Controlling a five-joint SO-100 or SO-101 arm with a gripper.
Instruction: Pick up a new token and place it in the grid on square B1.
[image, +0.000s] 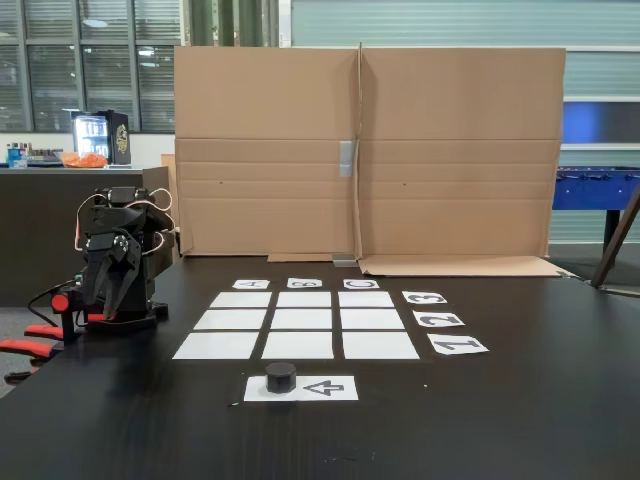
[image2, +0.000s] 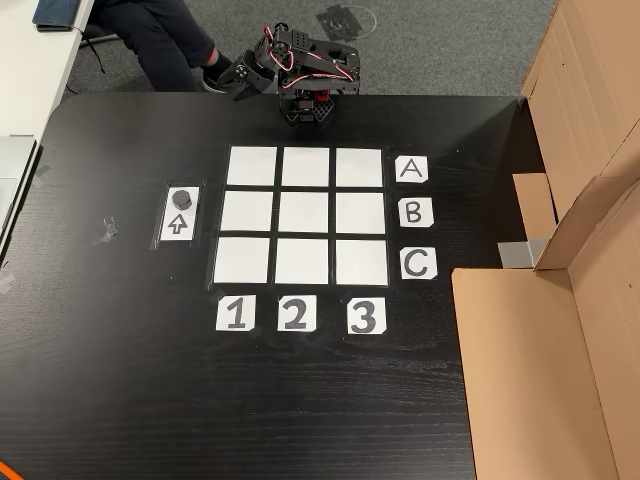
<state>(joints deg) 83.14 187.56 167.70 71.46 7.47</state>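
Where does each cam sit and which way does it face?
Fixed view: low at the table edge, looking across the grid toward a cardboard wall; the folded arm stands at left.
Other view: high above, looking down on the table; the arm sits at the top edge, a person's legs behind it.
Shared: the token on the arrow sheet, and the number labels.

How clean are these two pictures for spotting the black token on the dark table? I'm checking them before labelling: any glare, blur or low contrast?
In the fixed view the token stands sharp on the white arrow sheet, and the table shows soft sheen near its far edge. In the other view light is even, the token is small yet distinct, and the grid is crisp.
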